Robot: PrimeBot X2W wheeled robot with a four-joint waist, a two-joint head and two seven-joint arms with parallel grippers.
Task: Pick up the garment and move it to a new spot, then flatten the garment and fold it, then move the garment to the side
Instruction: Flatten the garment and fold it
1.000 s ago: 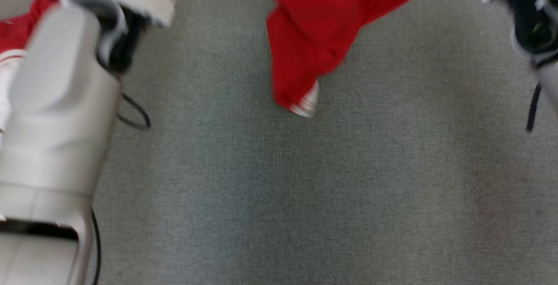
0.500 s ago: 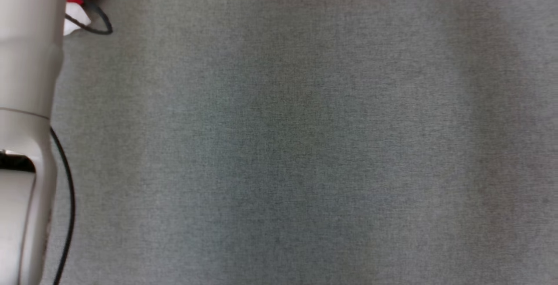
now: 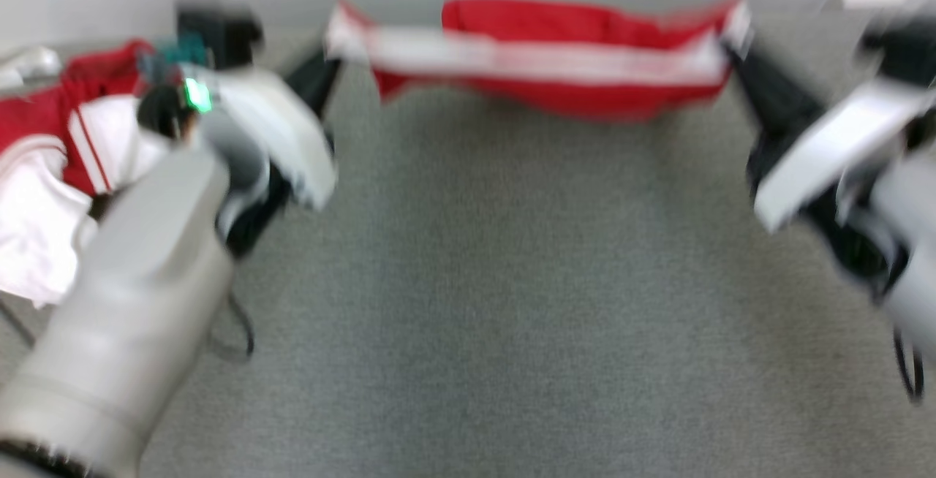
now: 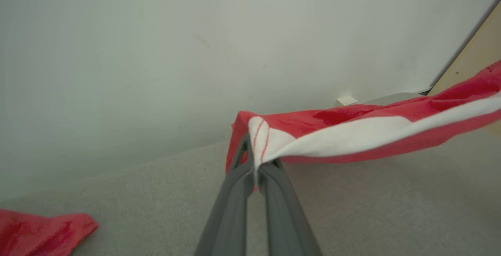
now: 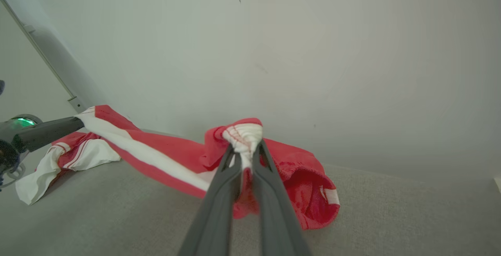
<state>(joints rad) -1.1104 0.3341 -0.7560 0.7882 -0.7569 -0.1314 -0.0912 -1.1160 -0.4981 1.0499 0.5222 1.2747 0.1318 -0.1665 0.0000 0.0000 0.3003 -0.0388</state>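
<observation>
Grey carpet [image 3: 468,302], two red-and-white garments: heaped garment [image 3: 36,193], and stretched garment [image 3: 570,61] pinched by left fingers [image 4: 229,205] and right fingers [image 5: 218,205].

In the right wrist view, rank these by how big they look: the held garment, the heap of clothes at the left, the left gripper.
1. held garment, clearly largest.
2. heap of clothes.
3. left gripper, cut off by the view's edge, so its place below the heap is unsure.
</observation>
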